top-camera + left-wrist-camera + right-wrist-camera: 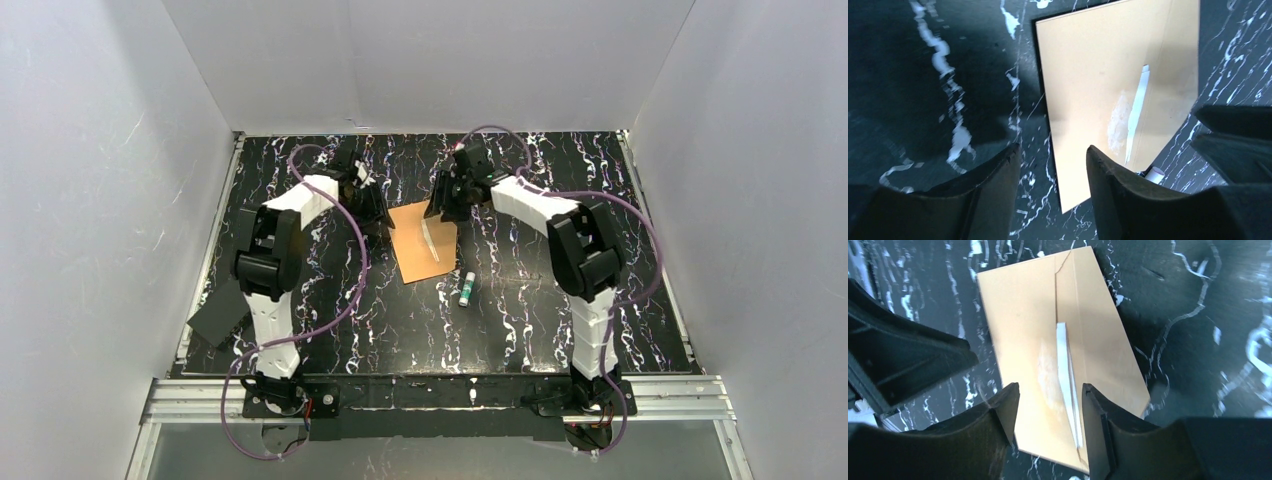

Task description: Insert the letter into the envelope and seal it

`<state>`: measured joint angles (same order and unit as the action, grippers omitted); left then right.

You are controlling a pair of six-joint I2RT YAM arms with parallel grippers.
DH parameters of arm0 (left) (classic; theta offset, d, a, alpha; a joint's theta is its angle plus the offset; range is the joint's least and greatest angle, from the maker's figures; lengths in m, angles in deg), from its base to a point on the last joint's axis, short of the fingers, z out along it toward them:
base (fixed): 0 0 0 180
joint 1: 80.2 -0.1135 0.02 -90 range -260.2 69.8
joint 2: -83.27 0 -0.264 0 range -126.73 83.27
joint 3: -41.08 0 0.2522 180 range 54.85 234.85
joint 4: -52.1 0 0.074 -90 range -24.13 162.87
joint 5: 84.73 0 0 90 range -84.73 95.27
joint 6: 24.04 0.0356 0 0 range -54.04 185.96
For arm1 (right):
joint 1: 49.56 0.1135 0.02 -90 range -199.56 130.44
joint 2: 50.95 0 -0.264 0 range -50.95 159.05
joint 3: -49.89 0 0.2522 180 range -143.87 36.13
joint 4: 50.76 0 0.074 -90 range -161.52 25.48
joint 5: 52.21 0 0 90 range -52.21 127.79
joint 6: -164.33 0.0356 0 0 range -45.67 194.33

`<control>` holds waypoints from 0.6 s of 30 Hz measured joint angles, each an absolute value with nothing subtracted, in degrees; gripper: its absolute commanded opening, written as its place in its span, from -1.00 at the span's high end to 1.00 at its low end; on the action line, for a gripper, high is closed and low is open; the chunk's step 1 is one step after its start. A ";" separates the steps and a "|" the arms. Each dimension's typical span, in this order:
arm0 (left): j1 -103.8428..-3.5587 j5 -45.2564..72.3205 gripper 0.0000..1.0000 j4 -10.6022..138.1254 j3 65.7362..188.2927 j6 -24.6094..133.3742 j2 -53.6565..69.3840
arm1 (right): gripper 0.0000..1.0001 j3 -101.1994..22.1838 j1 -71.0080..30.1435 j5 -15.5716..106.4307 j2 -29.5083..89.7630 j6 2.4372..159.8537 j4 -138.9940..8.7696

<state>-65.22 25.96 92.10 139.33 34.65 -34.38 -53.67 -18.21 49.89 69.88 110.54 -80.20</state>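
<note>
While the envelope [425, 243] lies flat, entries run from it:
Left gripper [1053, 146]: over envelope's left edge; fingers apart, nothing between.
Right gripper [1049, 385]: over envelope's pale strip [1068, 375]; fingers apart, nothing between.
Glue stick [466, 288]: just right of envelope's near corner.

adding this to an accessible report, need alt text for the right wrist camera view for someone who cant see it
An orange-brown envelope lies flat on a black marbled table, a pale strip running along its middle. In the foreground the right gripper is open over one end of it, with nothing between its two dark fingers.
</note>
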 measured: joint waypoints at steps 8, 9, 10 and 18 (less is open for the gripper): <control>-67.88 15.31 -0.97 96.93 137.41 40.55 -15.95 | -0.62 -44.71 -17.72 39.00 48.97 110.82 -90.67; -68.15 13.04 -0.97 97.72 137.32 41.14 -12.87 | -0.63 -42.68 -17.42 36.88 46.36 111.15 -92.13; -68.41 10.79 -0.97 98.44 137.17 41.89 -9.61 | -0.63 -40.45 -16.94 34.94 44.09 111.70 -93.53; -70.94 -3.96 -0.97 99.34 129.48 45.38 11.11 | -0.33 -30.59 -9.44 28.05 43.28 117.77 -102.14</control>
<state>-70.94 -3.96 99.34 129.48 45.38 11.11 -30.59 -9.44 28.05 43.28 117.77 -102.14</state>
